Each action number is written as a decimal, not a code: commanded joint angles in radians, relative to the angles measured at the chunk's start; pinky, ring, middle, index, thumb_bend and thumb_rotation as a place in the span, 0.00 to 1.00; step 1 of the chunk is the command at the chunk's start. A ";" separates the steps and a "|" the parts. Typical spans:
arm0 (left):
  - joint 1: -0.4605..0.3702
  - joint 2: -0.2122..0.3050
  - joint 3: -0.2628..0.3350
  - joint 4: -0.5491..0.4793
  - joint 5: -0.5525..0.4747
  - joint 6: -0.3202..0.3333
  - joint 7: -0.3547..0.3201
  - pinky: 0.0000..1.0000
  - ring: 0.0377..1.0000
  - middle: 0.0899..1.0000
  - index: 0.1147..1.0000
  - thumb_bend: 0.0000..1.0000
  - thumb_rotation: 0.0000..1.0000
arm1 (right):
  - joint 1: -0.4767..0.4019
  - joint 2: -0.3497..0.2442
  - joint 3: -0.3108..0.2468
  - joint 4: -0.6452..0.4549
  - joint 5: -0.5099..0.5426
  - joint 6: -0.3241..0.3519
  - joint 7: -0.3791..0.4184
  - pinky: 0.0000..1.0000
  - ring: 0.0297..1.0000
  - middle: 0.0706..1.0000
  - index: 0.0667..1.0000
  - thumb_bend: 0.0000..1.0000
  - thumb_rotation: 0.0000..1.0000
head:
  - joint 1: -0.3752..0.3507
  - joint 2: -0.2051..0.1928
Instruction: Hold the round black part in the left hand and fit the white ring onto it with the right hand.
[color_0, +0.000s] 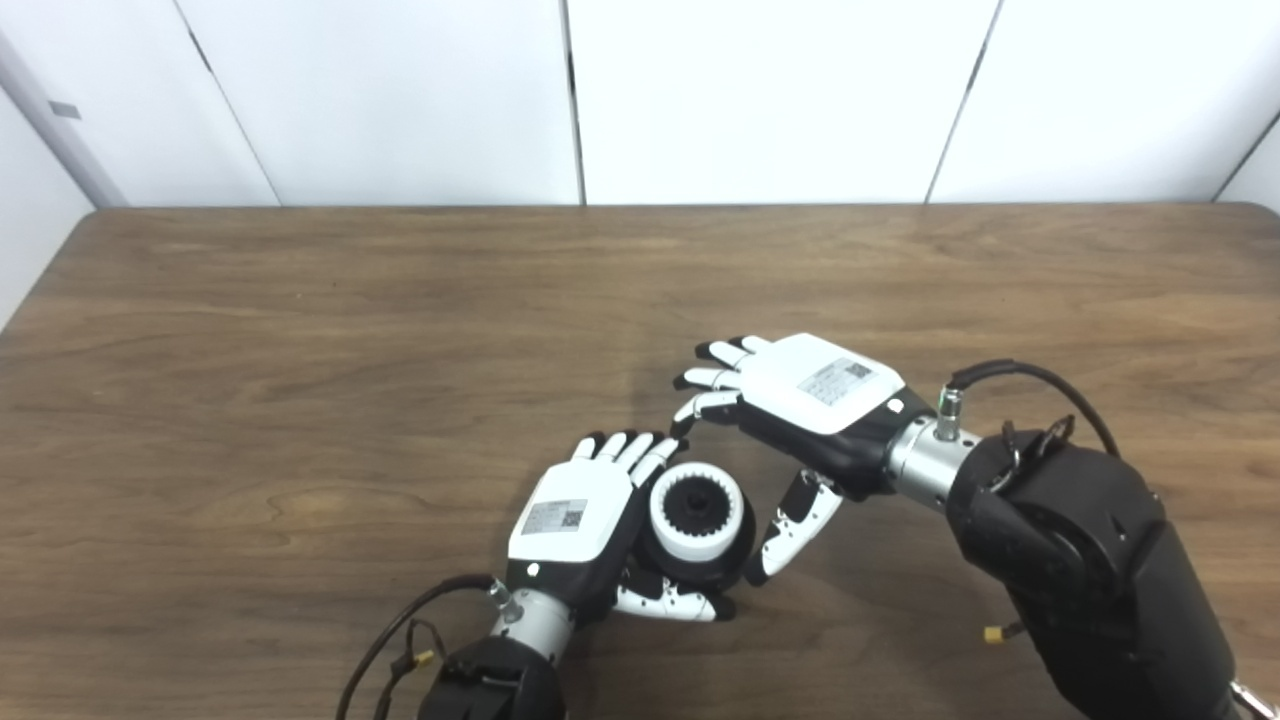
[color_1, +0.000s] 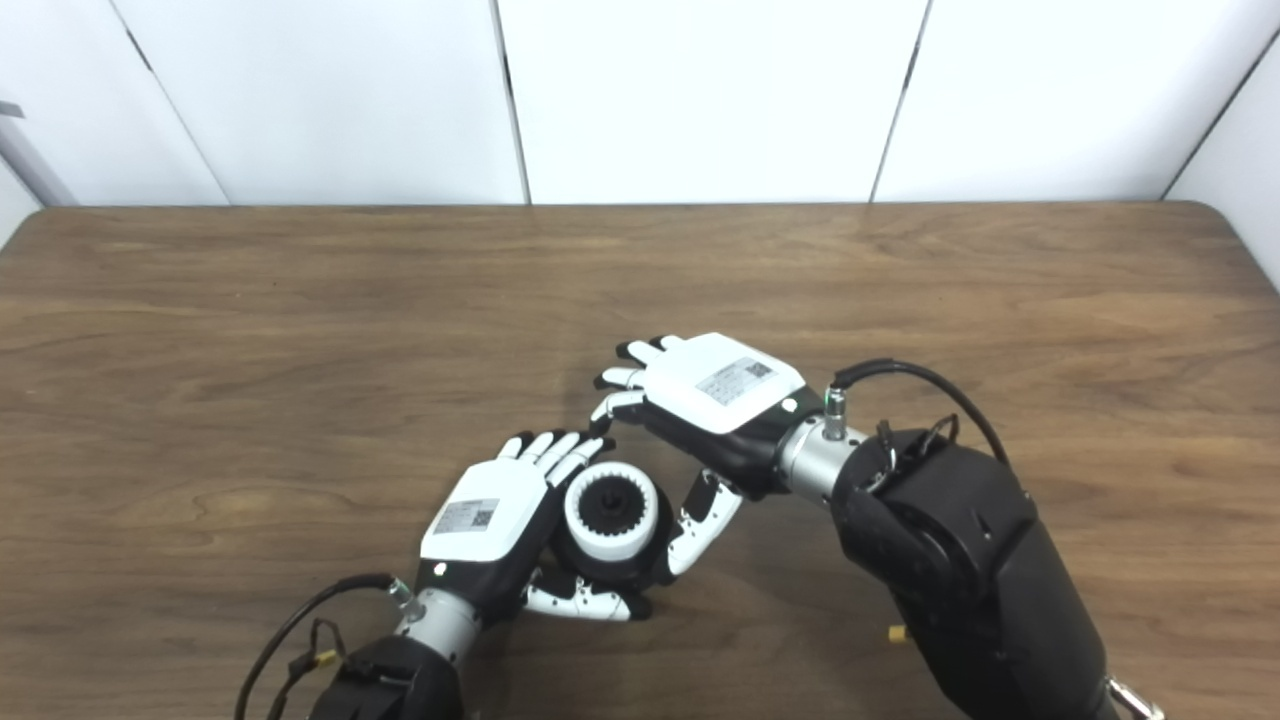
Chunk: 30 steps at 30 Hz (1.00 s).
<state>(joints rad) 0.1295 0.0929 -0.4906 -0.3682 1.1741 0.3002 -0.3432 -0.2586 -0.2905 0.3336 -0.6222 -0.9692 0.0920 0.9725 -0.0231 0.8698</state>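
The round black part (color_0: 725, 562) rests on the wooden table (color_0: 300, 400), and my left hand (color_0: 585, 520) is closed around its left side, thumb under its near edge. The white ring (color_0: 697, 514) sits on top of the black part, around its toothed black centre. My right hand (color_0: 800, 400) hovers just right of and behind the part, fingers spread and holding nothing. Its thumb (color_0: 795, 525) points down close to the part's right side; whether it touches is unclear. The same scene shows in the right eye view, with the ring (color_1: 611, 513) on the part.
The table's back edge (color_0: 640, 207) meets white wall panels. Cables loop off both wrists (color_0: 1020, 375). Nothing else lies on the wood.
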 joint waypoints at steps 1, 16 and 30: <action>0.019 0.007 0.017 0.026 0.011 0.054 -0.086 1.00 0.96 0.98 0.98 1.00 0.49 | -0.032 0.005 -0.017 -0.013 -0.002 0.000 -0.033 1.00 1.00 0.93 0.77 1.00 0.38 | -0.001 0.001; 0.014 0.036 0.103 -0.044 -0.071 0.071 -0.224 1.00 0.99 0.97 0.96 1.00 0.43 | -0.030 0.009 -0.027 0.019 -0.016 -0.007 -0.079 1.00 1.00 0.94 0.79 1.00 0.38 | 0.029 -0.002; 0.007 0.089 0.196 -0.142 -0.132 0.046 -0.296 1.00 0.94 0.92 0.89 1.00 0.42 | -0.028 0.005 -0.039 0.061 -0.013 -0.009 -0.140 1.00 1.00 0.94 0.80 1.00 0.37 | 0.050 -0.011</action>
<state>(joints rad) 0.1187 0.1597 -0.3093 -0.5106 1.0470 0.3025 -0.5919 -0.2578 -0.2855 0.3120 -0.5516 -0.9876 0.0889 0.8712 0.0261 0.8575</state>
